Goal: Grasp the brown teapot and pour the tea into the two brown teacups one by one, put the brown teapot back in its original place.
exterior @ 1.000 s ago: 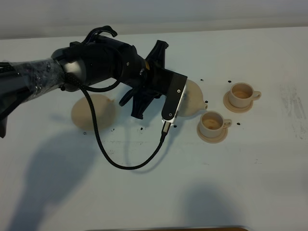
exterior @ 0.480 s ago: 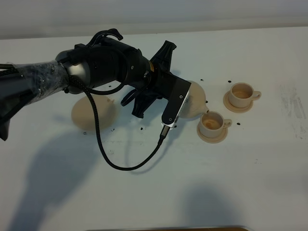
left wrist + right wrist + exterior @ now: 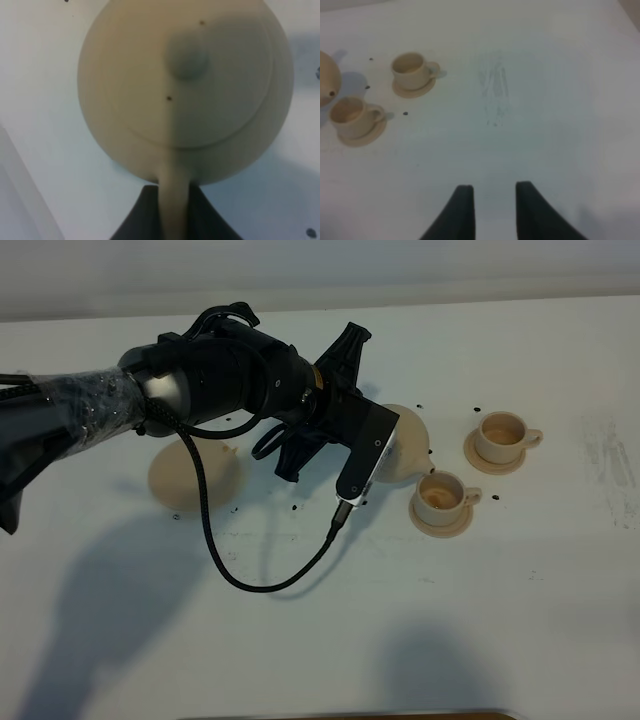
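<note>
My left gripper [image 3: 175,202] is shut on the loop handle of the brown teapot [image 3: 185,85], seen from above with its knobbed lid. In the exterior high view the teapot [image 3: 408,445] shows only partly behind the left wrist, just left of the nearer brown teacup [image 3: 441,497]. The other teacup [image 3: 502,437] stands farther back right; each sits on its small saucer. The wide saucer, the original place [image 3: 195,472], lies bare to the left under the arm. My right gripper [image 3: 493,200] hovers over bare table, jaws slightly apart and empty, with both teacups [image 3: 350,114] [image 3: 410,67] far from it.
A black cable [image 3: 270,580] loops from the left wrist down over the table. Dark specks [image 3: 476,408] lie scattered around the cups and the saucer. Faint scuff marks [image 3: 610,455] mark the right side of the white table.
The left arm has shifted a little to the right with the teapot, bringing it closer to the nearer teacup. The cups and the wide saucer have not moved.
</note>
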`<state>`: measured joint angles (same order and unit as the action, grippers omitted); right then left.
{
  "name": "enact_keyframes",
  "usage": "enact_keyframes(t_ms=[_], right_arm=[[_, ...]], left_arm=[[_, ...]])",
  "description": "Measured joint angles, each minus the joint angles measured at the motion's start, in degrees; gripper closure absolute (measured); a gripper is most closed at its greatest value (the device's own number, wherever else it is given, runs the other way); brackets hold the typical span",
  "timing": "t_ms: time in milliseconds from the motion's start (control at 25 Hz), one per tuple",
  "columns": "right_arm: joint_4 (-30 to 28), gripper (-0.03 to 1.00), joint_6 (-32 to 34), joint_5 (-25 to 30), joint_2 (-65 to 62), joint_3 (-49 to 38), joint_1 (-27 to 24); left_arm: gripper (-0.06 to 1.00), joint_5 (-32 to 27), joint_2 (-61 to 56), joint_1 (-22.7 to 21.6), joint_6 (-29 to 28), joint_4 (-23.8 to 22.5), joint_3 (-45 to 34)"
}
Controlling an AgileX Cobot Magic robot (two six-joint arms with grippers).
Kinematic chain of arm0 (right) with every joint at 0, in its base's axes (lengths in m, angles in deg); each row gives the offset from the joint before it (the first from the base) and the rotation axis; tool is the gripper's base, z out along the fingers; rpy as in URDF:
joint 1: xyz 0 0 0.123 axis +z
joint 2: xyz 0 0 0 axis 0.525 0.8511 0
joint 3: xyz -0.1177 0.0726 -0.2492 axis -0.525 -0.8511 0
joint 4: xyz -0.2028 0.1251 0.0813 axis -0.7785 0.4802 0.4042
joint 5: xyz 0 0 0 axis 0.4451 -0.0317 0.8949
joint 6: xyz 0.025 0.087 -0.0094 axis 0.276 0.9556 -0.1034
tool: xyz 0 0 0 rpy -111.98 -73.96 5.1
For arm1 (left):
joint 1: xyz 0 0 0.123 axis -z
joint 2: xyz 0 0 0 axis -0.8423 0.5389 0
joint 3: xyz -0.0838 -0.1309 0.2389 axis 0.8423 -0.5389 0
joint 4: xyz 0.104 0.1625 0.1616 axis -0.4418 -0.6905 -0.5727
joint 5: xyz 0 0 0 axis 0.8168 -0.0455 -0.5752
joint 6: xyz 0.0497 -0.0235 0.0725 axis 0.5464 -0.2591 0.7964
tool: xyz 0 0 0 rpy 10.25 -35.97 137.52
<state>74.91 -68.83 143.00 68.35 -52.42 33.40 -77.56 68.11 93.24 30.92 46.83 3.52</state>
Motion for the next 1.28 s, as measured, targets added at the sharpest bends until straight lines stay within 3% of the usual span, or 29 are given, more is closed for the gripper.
enact_keyframes(t_ms=[1280], right_arm=[[0.0,0.75,0.0,0.0,0.0,0.0,0.0]], left_arm=[[0.86,3.07,0.0,1.73,3.09,-6.27,0.0]])
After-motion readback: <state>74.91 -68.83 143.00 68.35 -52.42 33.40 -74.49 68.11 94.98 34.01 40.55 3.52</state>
